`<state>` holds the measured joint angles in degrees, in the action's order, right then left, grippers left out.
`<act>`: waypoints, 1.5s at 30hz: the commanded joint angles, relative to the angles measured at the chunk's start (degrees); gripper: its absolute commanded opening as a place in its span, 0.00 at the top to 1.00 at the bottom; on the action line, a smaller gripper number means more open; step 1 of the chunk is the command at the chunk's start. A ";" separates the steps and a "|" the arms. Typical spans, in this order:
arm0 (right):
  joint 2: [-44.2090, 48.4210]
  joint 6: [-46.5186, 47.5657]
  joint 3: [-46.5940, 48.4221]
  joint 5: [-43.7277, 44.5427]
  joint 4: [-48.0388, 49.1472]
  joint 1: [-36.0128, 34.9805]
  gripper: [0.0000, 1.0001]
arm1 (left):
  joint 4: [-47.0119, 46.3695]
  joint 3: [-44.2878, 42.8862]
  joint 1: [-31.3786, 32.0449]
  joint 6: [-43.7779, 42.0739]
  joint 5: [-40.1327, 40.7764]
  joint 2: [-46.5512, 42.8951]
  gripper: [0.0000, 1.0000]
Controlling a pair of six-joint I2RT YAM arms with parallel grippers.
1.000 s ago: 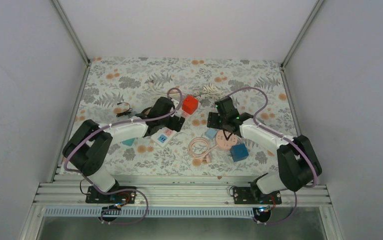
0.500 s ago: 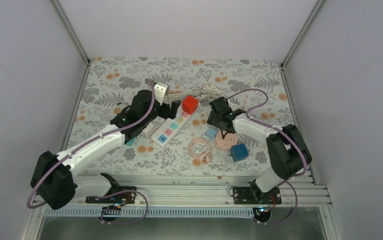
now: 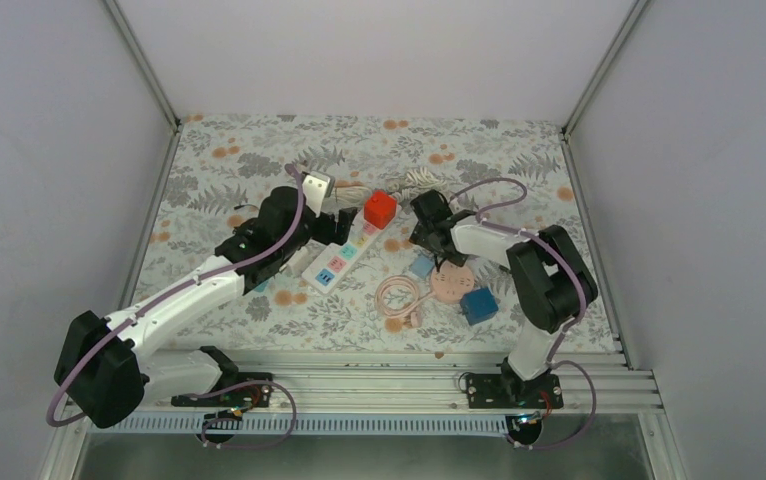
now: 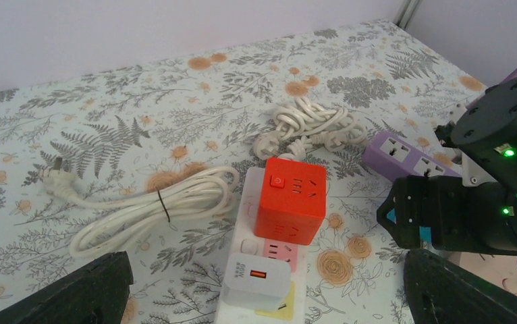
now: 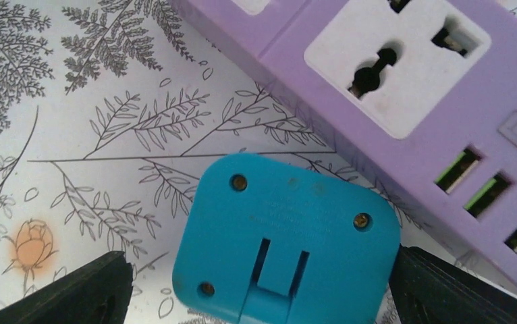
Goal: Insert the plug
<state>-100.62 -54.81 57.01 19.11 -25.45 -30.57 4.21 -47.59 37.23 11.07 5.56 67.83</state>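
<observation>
Finds the blue plug [image 5: 286, 236] lying between the spread fingers of the right gripper [image 5: 259, 270], not yet pinched, with the purple power strip [image 5: 404, 88] just ahead of the tips. Looks light, rigid and smooth-sided; take squarely across its flat flanks. Shows the left gripper [image 4: 266, 270] spread wide and empty.

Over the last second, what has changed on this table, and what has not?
The left arm unfolded, its elbow swinging out to the near left; the left gripper shifted slightly farther away. The right arm drew its elbow in from the near edge, the right gripper coming down. Nothing visibly taken or let go. The red cube, strip, blue cube and cable stayed put.
</observation>
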 commanded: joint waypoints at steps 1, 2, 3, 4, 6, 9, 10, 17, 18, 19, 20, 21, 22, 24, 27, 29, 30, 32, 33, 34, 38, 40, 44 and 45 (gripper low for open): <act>-2.52 -1.63 2.81 3.45 -1.01 0.97 0.04 | -0.52 0.51 -0.23 0.57 -0.17 -0.36 0.00; -3.11 -1.28 3.22 3.42 -0.92 1.05 0.05 | -0.52 0.41 -0.21 0.61 -0.30 -0.15 0.00; -3.61 -0.94 3.65 3.32 -1.04 1.29 0.07 | -0.49 0.35 -0.23 0.70 -0.37 0.03 0.00; -4.08 -0.59 3.98 3.44 -1.07 1.36 0.08 | -0.47 0.31 -0.23 0.71 -0.44 0.12 0.00; -4.81 0.54 4.31 3.56 -0.45 1.68 0.09 | -0.43 0.15 -0.23 0.71 -0.50 0.28 0.00; -6.24 4.08 5.06 2.28 0.60 1.94 0.19 | -0.16 0.02 -0.23 0.75 -0.17 0.16 0.00; -6.80 4.94 5.47 2.03 0.42 1.92 0.23 | 0.03 -0.10 -0.22 0.79 -0.05 0.15 0.00; -4.21 9.98 3.69 2.00 3.96 1.89 0.37 | 0.30 0.76 -0.23 3.81 6.54 -0.57 0.00; -2.99 11.07 3.22 1.99 5.31 1.81 0.38 | 0.16 0.83 -0.19 4.13 6.79 -0.59 0.00; -1.27 12.57 2.73 1.92 6.65 1.64 0.39 | 0.07 0.79 -0.28 4.32 6.83 -0.62 0.00; 0.65 14.13 2.22 1.96 8.06 1.39 0.39 | 0.02 0.64 -0.33 4.58 6.53 -0.64 0.00; 2.59 15.84 1.66 1.87 9.62 1.18 0.39 | 0.01 0.47 -0.39 4.84 6.14 -0.65 0.00; 4.46 17.88 1.08 1.57 11.41 0.95 0.38 | 0.01 0.26 -0.57 5.31 6.13 -0.54 0.00; 9.35 22.31 -0.54 -0.86 16.23 0.61 0.37 | -0.02 -0.07 -1.66 6.56 6.38 -0.39 0.00; 13.37 26.68 -2.23 -7.56 21.85 0.46 0.35 | 0.69 -1.51 -5.41 8.58 1.43 0.45 0.00; 14.75 29.54 -2.34 -12.20 24.56 -0.27 0.35 | 2.46 -3.79 -8.47 9.47 -6.18 1.30 0.00; 15.32 31.30 -2.41 -14.72 25.96 -0.85 0.35 | 3.31 -4.92 -9.61 9.65 -10.13 1.67 0.00; 16.55 36.41 -2.87 -18.93 30.04 -2.48 0.36 | 6.75 -8.03 -11.38 9.98 -14.77 2.03 0.00; 17.34 38.76 -3.35 -20.91 32.08 -3.40 0.36 | 8.79 -9.51 -12.07 10.13 -15.58 1.95 0.00; 18.05 40.95 -3.84 -22.81 34.19 -4.30 0.36 | 10.64 -10.92 -12.96 9.87 -16.86 1.77 0.00; 20.36 50.20 -6.17 -30.46 42.02 -7.19 0.39 | 18.74 -16.00 -16.42 6.99 -25.14 1.59 0.00; 21.42 54.93 -7.53 -32.78 45.72 -8.28 0.39 | 22.24 -18.92 -16.58 5.10 -29.95 1.92 0.00; 21.99 62.63 -7.94 -39.68 49.56 -8.95 0.38 | 25.49 -21.16 -16.67 4.03 -36.91 1.30 0.00; 21.97 64.61 -7.89 -42.02 50.25 -9.10 0.38 | 25.72 -21.47 -16.67 3.97 -38.89 1.15 0.00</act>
<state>-79.99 -2.15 49.58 -13.26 15.75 -39.16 23.62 -66.78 20.58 17.08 -21.91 70.08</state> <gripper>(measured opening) 0.691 0.999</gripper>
